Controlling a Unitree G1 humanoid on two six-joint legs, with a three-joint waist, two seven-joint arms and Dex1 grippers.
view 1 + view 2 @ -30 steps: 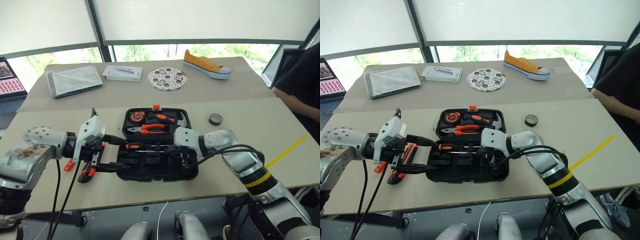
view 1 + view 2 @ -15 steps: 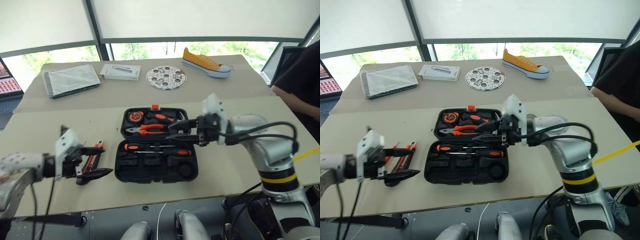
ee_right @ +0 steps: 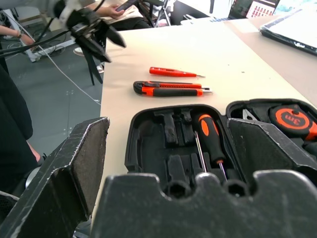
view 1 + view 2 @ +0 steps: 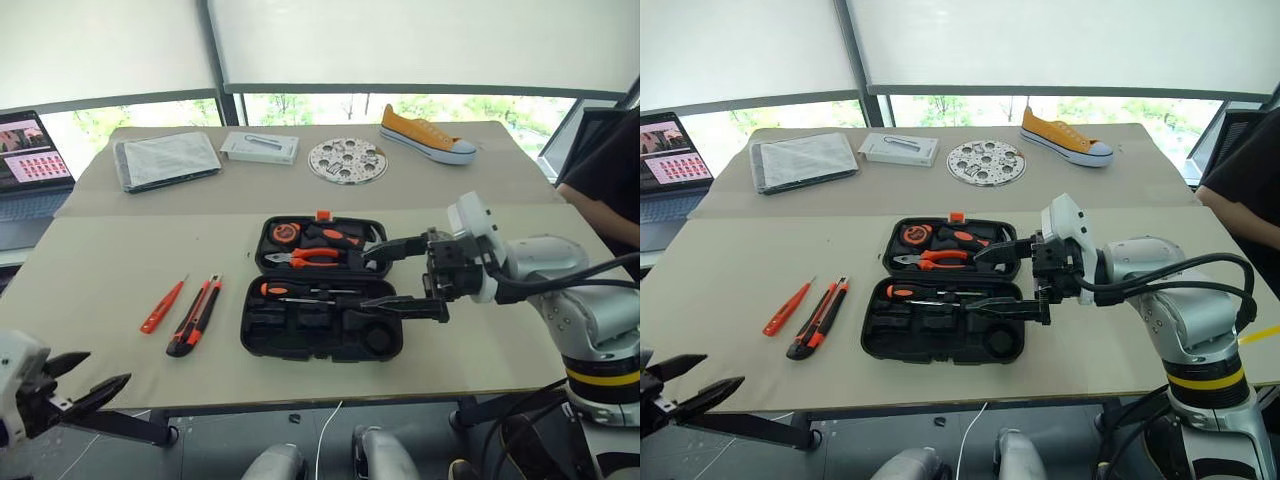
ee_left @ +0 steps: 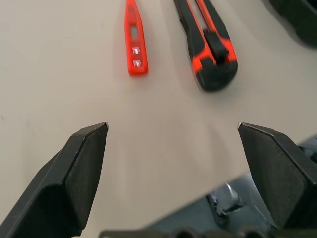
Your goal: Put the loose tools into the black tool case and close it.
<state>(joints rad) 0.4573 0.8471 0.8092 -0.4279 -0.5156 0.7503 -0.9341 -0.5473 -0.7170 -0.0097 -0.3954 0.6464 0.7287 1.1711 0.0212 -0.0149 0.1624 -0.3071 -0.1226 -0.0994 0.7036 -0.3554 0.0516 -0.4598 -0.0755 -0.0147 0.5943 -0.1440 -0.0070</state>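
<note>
Over the case, right gripper hangs with jaws wide apart, holding nothing, fingers pointing across the open tray. My guess: a spot to release into a slot from. Left gripper sits off the near edge of the table, well left of the case, jaws spread, empty; in its wrist view the tester and knife lie just ahead, so it looks lined up for one of those.

Case is open flat, lid half on the far side, latch at its far edge. The lid half carries fixed kit I wouldn't touch: tape measure, pliers, hammer.

Count of loose tools:
- screwdrivers: 2, both lying in the near half, one with its handle to the left, the other just beside it, handle partly under the gripper
- tester: 1, on the table left of the case
- knife: 1, just beside the tester, between it and the case
- tape roll: can't find it; the right arm covers the table right of the case

So 2 stowed, 2 clearly out, 1 unaccounted for. Lid can't close yet.
</note>
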